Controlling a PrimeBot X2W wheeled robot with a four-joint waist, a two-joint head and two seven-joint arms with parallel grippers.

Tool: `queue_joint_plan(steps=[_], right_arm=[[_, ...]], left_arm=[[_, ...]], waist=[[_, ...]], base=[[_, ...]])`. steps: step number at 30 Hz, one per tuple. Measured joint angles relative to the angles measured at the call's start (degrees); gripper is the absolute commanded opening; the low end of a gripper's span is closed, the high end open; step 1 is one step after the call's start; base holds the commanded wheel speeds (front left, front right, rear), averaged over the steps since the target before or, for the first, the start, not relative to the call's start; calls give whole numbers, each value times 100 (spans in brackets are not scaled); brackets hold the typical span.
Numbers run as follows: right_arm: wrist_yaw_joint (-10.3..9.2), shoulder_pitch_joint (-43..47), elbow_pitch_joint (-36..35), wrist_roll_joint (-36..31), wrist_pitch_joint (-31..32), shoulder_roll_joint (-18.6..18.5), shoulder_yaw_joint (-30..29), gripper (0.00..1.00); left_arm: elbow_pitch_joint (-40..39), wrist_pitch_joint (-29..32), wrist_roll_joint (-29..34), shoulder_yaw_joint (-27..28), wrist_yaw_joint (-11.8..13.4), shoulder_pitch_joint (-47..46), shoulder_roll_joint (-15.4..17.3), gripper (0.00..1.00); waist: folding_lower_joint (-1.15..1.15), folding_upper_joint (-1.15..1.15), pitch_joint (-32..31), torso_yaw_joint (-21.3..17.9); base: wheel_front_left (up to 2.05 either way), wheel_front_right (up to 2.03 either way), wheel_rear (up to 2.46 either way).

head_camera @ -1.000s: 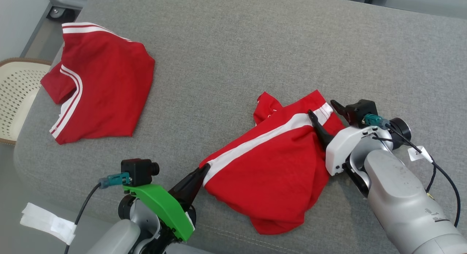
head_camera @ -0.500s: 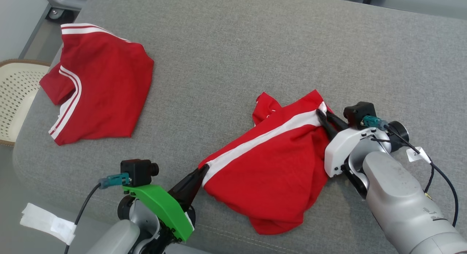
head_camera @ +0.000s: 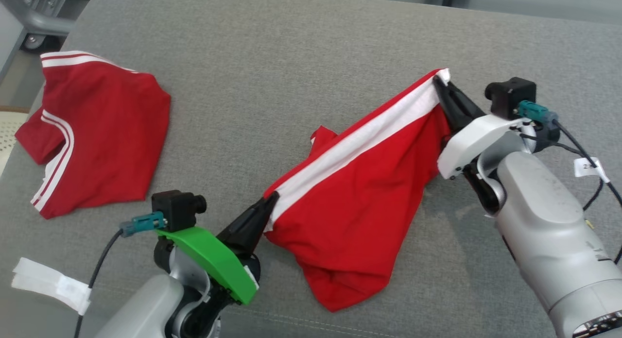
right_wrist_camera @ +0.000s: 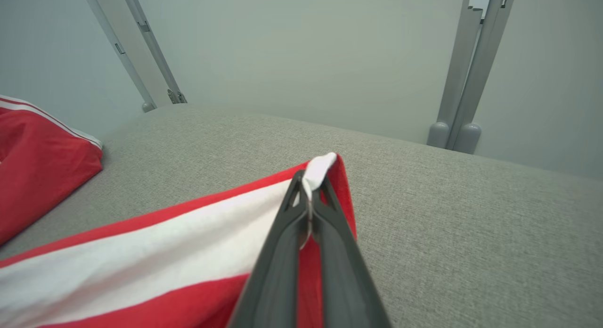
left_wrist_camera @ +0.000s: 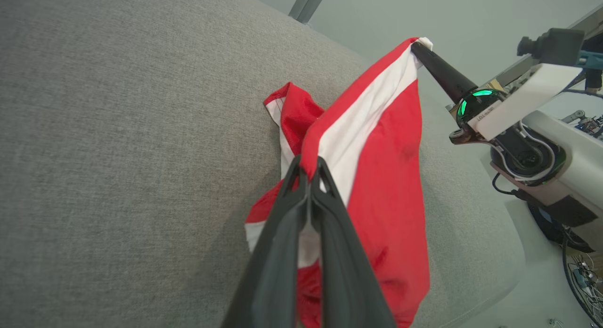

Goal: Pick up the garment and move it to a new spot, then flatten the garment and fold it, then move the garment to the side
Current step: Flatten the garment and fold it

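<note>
The garment [head_camera: 359,202] is red with a broad white band and hangs stretched between both grippers above the grey cushion [head_camera: 301,61]. My left gripper [head_camera: 269,202] is shut on its near lower-left corner, seen up close in the left wrist view [left_wrist_camera: 308,170] with the garment [left_wrist_camera: 381,177] rising beyond. My right gripper [head_camera: 440,80] is shut on the far upper-right corner, where the white band ends; the right wrist view shows that gripper [right_wrist_camera: 311,182] pinching the garment [right_wrist_camera: 141,252]. The garment's lower folds still touch the cushion.
A second red garment [head_camera: 92,134] with white stripes lies flat at the cushion's left end, also at the left of the right wrist view [right_wrist_camera: 37,158]. A woven basket [head_camera: 7,134] sits past the left edge. White tape [head_camera: 51,284] lies near the front-left. Metal frame legs [right_wrist_camera: 459,83] stand beyond the cushion.
My right gripper closed on the garment's upper-right corner and lifted it up and away, pulling the white band taut. The head camera shifted, so the whole scene slid left and down.
</note>
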Motion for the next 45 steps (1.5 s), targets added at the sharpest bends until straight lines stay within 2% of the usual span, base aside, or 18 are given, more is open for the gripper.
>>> queue_joint_plan(steps=[1,2,3,4,5,7,8,14,17,21,28,45], right_arm=[[0,7,-10,21,0,-86,-42,0],[0,18,-13,41,0,-178,-94,0],[0,41,-13,70,0,-277,-138,0],[0,75,-8,93,0,-364,-170,0],[1,138,-7,119,0,-437,-216,0],[1,320,33,146,0,-542,-300,0],[3,429,55,180,0,-579,-345,0],[-9,1006,197,325,0,-922,-723,0],[-16,1209,207,410,0,-979,-824,0],[-14,1355,172,471,0,-976,-891,0],[-10,1357,-53,471,0,-836,-843,0],[-8,1471,-204,425,0,-630,-654,0]], left_arm=[[-60,7,7,-59,-21,-10,-25,0],[-88,19,10,-101,-35,-8,-89,8],[-99,62,9,-162,-40,-8,-162,28],[-110,83,10,-249,-41,-7,-213,42],[-108,79,27,-293,-41,-3,-272,49],[-110,70,42,-322,-41,3,-363,95],[-110,70,42,-358,-41,16,-386,100],[-63,-59,38,-330,27,147,-499,100],[-48,-104,-13,-256,53,155,-503,100],[34,-41,-232,-266,53,253,-561,100],[98,151,-715,-236,42,283,-858,100],[564,548,-765,-89,156,-245,-855,100]], waist=[[0,0,-14,-61],[0,0,-28,-123],[0,0,-44,-190],[0,0,-58,-255],[0,0,-73,-321],[0,0,-101,-457],[0,0,-113,-525],[0,0,-162,-912],[0,0,-176,-1059],[0,0,-195,-1168],[0,0,-205,-1190],[0,0,-264,-1424]], base=[[0,0,0],[0,0,0],[0,0,0],[0,0,0],[0,0,0],[0,0,0],[0,0,0],[0,0,0],[0,0,0],[0,0,0],[0,0,0],[0,0,0]])
